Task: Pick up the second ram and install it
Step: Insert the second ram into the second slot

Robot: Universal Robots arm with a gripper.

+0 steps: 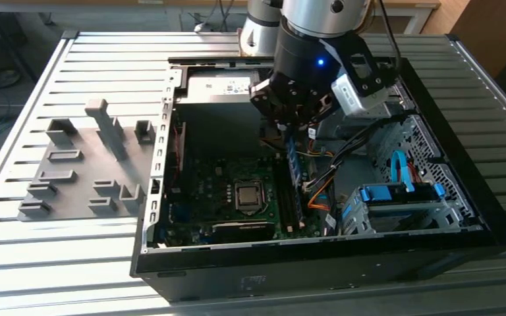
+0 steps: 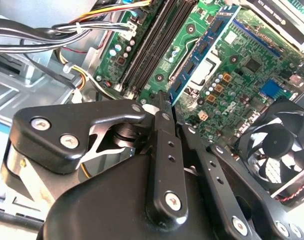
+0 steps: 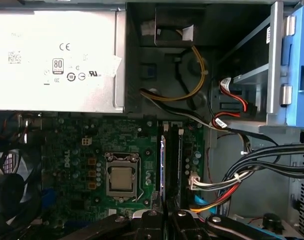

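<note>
Exterior view looks down from high and well back over the open computer case (image 1: 323, 250) on the slatted surface (image 1: 24, 250); both my wrist views sit close inside it, sharing the motherboard (image 3: 81, 150) below.

An open computer case (image 1: 464, 227) lies on the table (image 1: 24, 257), with a slotted tray (image 1: 86, 164) beside it on the exterior view's left. Inside the case, the pincer (image 1: 290, 135) hangs over the motherboard (image 1: 226, 191), the second ram (image 1: 295, 164) held upright beneath it, above the memory slots (image 1: 286, 201).
</note>
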